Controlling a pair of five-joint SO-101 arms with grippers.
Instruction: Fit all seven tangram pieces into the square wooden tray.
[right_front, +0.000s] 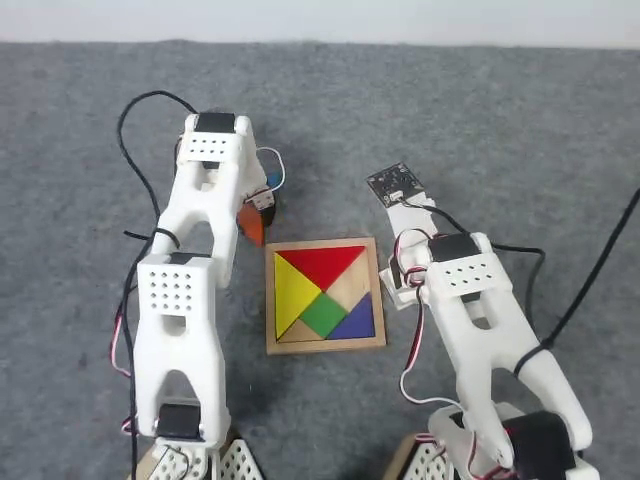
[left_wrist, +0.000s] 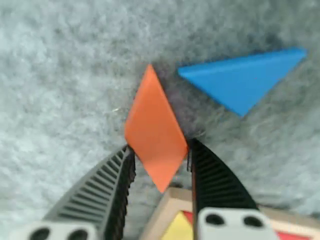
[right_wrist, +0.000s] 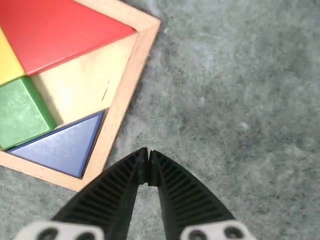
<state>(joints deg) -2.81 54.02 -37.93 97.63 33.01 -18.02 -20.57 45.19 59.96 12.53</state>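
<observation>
1. In the left gripper (left_wrist: 160, 150): two ribbed fingers (left_wrist: 117, 180), parted about halfway and pressing on opposite edges of one orange piece (left_wrist: 152, 125).
2. Between those fingers sits the wide middle of that orange piece, a slanted four-sided slab lying flat on the carpet (left_wrist: 60, 75), with its far point reaching out past the fingertips.
3. Beyond the left fingertips and off to one side: one blue triangle (left_wrist: 245, 80), flat on the carpet, near the orange piece but apart from it.
4. Behind the left fingertips, towards the wrist: one corner of the single tray (left_wrist: 165, 210), right at the near point of the orange piece. Cannot tell whether touching or just short of it.
5. In the right gripper (right_wrist: 149, 167): two fingers pressed together tip to tip, gripping nothing, over bare carpet.
6. Just beside those closed fingertips: the outer rim of the tray, not touched by them.
7. Inside the tray, five pieces counted. Nearest the right fingertips, one violet triangle (right_wrist: 65, 145) against the rim. Farther off, one green square (right_wrist: 22, 112), then one red triangle, one yellow triangle and one small tan triangle.
8. Between the red triangle and the violet triangle: one patch of bare tray floor, running up to the rim on the side facing the right fingers.
9. Out on the carpet, two pieces counted, both by the left fingers: the orange piece and the blue triangle.
</observation>
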